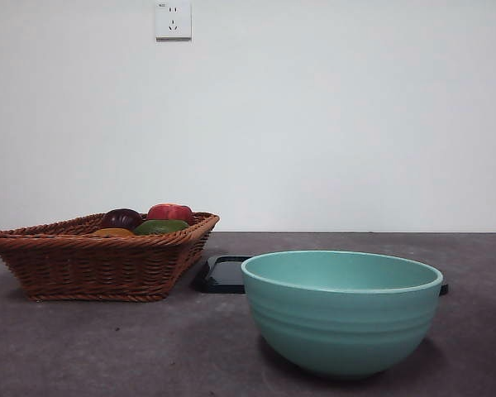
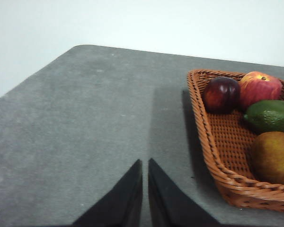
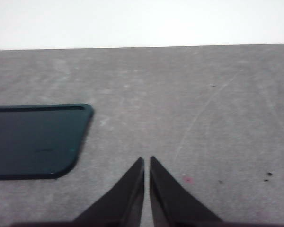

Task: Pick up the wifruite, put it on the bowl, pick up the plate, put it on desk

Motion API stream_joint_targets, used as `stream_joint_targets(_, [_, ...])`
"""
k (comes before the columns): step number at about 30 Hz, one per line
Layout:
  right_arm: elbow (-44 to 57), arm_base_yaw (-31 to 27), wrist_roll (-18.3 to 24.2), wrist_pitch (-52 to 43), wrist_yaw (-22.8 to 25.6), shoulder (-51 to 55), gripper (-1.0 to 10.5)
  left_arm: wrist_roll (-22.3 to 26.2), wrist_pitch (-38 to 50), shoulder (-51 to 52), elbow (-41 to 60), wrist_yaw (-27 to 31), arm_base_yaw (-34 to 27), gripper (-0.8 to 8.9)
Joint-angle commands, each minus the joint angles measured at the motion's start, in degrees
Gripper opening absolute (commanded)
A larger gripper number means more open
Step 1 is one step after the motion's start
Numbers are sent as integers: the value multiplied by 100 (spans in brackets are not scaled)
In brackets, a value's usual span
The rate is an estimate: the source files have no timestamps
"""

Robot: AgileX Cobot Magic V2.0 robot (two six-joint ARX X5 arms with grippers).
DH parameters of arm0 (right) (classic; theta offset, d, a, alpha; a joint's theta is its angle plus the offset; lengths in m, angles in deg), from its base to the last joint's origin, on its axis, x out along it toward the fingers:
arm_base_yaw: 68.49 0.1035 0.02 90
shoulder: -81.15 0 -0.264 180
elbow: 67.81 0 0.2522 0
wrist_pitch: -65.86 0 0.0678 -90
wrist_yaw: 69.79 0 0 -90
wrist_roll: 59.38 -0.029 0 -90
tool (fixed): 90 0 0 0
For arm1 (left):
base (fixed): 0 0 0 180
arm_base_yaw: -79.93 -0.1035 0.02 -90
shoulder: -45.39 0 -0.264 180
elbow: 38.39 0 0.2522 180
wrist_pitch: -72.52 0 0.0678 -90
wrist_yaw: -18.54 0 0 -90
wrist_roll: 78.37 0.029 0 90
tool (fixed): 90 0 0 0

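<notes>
The wifruite (image 2: pixel 273 157) is orange-brown and lies in the wicker basket (image 2: pixel 213 142); in the front view only its top (image 1: pixel 113 232) peeks over the basket rim (image 1: pixel 83 265). The teal bowl (image 1: pixel 341 313) stands near and right of centre on the desk (image 1: pixel 107 347). Behind it lies the dark flat plate (image 1: pixel 223 274), also seen in the right wrist view (image 3: pixel 35 139). My left gripper (image 2: pixel 145 163) is shut above bare desk beside the basket. My right gripper (image 3: pixel 146 161) is shut over the desk beside the plate. Neither holds anything.
The basket also holds a dark purple fruit (image 2: pixel 221 93), a red-yellow fruit (image 2: pixel 260 87) and a green fruit (image 2: pixel 270 115). A wall with a socket (image 1: pixel 173 19) stands behind the desk. The desk's far corner (image 2: pixel 80 49) shows in the left wrist view.
</notes>
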Motion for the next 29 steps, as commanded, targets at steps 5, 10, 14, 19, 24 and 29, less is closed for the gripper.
stream_joint_targets(5, [-387,2,-793,-9,-17,13,11,-254,-63,-20,-227,-199,28,15])
stream_joint_targets(10, [-898,2,-1248,98,7,-9,11,-634,-74,-192,-590,-280,57,15])
stream_joint_targets(14, [-1419,2,-1611,509,-28,-155,11,-848,-133,-498,-1043,-391,109,15])
stream_joint_targets(19, [-2087,2,-1725,898,-291,-457,11,-846,-339,-1051,-1836,-535,177,15])
stream_joint_targets(24, [-2776,2,-1722,1043,-798,-990,11,-848,-651,-1847,-2791,-1220,179,15])
stream_joint_targets(29, [-3598,2,-1694,1624,-1366,-1646,11,-846,-1246,-2586,-3821,-1825,184,15])
